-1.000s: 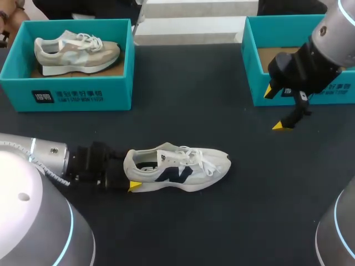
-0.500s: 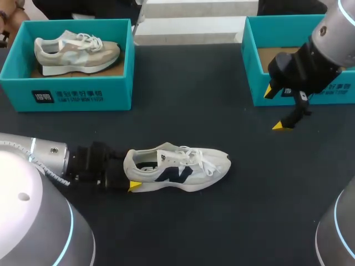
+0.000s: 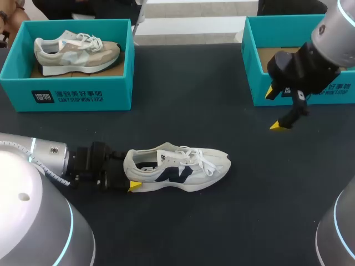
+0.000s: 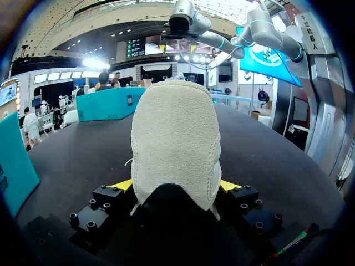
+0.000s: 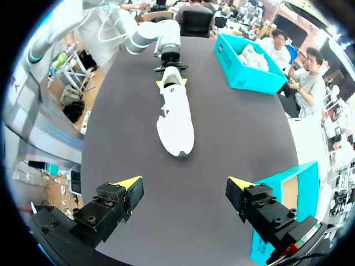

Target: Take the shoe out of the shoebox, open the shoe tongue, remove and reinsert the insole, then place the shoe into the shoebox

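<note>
White shoe [image 3: 177,169] stood on its sole on the table [image 3: 194,100], outside any box, around the middle, toe toward the right edge. Left gripper [image 3: 128,178] was clamped on its heel, one finger pressed to each side. Right gripper [image 3: 273,109] hung with fingers spread wide, holding nothing, just beside the right shoebox [image 3: 249,72] at the far right corner. At the far left corner a left shoebox [image 3: 83,94] held a beige shoe [image 3: 75,51]
</note>
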You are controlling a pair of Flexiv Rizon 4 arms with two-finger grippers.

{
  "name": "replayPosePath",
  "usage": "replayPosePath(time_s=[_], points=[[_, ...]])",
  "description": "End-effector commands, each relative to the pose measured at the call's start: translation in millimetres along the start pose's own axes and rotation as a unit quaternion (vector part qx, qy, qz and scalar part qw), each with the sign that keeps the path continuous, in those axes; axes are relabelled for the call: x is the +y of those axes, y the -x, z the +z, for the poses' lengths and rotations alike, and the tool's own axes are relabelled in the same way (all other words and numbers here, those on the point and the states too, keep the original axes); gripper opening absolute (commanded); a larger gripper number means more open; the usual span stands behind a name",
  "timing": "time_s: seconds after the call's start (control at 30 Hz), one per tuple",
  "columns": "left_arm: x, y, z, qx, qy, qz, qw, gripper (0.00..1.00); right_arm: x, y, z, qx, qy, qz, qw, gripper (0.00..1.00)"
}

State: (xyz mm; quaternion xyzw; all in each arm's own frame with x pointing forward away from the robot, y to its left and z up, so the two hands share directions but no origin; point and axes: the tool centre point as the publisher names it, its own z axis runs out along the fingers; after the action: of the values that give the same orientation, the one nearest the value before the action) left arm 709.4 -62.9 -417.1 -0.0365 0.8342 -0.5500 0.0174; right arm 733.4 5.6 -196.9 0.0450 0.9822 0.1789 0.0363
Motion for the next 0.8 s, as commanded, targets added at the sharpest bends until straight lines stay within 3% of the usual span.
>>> replayPosePath(time_s=[0.03, 0.1, 0.13, 0.2, 0.8], points=[[2.9, 0.1, -0.2, 0.0, 0.002, -0.001, 1.0, 0.0, 23.4, 5.4, 7.1, -0.057, -0.044, 0.328, 0.942, 1.0], [2.9, 0.1, -0.2, 0.0, 0.002, -0.001, 1.0, 0.0, 32.1, 3.0, 6.7, -0.089, -0.057, 0.416, 0.903, 1.0], [2.9, 0.1, -0.2, 0.0, 0.002, -0.001, 1.0, 0.0, 35.9, -0.7, 7.7, -0.104, -0.054, 0.473, 0.873, 1.0], [2.9, 0.1, -0.2, 0.0, 0.002, -0.001, 1.0, 0.0, 45.2, -3.0, 13.0, -0.136, -0.008, 0.513, 0.847, 1.0], [2.9, 0.1, -0.2, 0.0, 0.002, -0.001, 1.0, 0.0, 45.2, -3.0, 13.0, -0.136, -0.008, 0.513, 0.847, 1.0]])
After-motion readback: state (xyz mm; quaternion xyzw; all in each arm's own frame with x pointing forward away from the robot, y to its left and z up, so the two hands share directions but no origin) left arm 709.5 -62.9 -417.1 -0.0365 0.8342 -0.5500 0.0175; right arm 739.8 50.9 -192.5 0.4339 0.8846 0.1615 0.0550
